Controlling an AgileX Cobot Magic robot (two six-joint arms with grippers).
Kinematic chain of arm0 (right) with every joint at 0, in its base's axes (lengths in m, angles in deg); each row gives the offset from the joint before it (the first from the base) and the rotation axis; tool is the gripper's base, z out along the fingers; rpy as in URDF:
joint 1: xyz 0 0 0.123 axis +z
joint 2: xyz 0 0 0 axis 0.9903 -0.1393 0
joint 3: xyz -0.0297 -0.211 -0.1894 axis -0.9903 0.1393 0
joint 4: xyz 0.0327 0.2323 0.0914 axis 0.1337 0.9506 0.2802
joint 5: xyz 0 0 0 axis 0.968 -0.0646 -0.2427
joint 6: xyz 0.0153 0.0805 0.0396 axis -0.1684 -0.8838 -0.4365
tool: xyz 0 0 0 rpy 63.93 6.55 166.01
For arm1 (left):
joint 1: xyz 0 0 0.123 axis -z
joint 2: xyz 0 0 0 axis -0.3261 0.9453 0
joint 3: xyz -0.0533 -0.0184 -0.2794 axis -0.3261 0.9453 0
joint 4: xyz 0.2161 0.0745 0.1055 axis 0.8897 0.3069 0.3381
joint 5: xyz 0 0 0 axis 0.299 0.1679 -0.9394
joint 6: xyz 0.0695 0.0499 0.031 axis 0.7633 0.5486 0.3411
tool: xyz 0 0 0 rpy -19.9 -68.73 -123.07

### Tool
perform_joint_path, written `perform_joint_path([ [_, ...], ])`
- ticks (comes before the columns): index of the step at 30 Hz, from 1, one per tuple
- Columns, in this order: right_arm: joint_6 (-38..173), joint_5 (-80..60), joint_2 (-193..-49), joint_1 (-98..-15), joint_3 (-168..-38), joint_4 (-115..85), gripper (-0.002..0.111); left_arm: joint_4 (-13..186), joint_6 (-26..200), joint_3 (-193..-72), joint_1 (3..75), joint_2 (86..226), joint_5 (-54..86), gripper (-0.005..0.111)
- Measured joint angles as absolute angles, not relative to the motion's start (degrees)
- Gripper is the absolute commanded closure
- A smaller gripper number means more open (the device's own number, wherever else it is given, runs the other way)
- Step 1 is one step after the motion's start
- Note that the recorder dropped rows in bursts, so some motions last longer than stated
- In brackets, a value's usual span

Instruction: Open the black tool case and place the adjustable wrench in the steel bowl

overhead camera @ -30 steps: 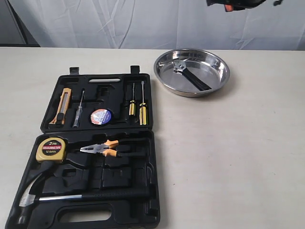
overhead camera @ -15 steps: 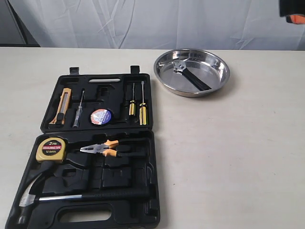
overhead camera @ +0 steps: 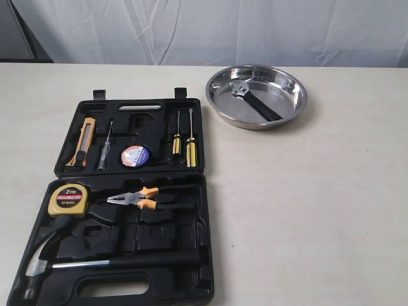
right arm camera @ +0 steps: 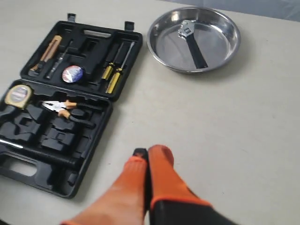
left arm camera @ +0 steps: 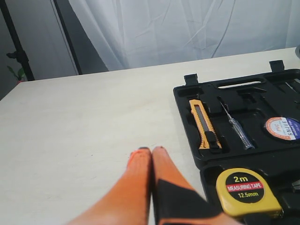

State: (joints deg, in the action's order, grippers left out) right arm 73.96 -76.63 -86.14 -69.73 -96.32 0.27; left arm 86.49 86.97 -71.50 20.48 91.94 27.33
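My right gripper has left the exterior view, closed empty like my left gripper — the adjustable wrench lies in the steel bowl, one o'clock from the open black tool case, so I'd call it done.

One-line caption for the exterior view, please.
The black tool case lies open; the adjustable wrench lies in the steel bowl.
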Motion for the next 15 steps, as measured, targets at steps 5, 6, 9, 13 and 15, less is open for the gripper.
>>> perform_joint_path([
  [5, 74.0, -71.7, -83.9, -69.7, -95.4, 4.4, 0.108, 86.5, 87.0, -71.5, 20.5, 91.9, 27.3, 0.106],
  [6, 74.0, -68.7, -83.3, -69.7, -94.4, 4.8, 0.108, 86.5, 87.0, -71.5, 20.5, 91.9, 27.3, 0.106],
  [9, 74.9, -58.1, -80.8, -69.7, -88.5, 5.2, 0.108, 86.5, 87.0, -71.5, 20.5, 91.9, 27.3, 0.106],
  [13, 77.6, -44.0, -74.7, -70.8, -75.5, 5.2, 0.108, 86.5, 87.0, -71.5, 20.5, 91.9, 27.3, 0.106],
  [15, 78.2, -39.4, -71.9, -72.3, -68.9, 5.2, 0.108, 86.5, 87.0, -71.5, 20.5, 91.9, 27.3, 0.106],
])
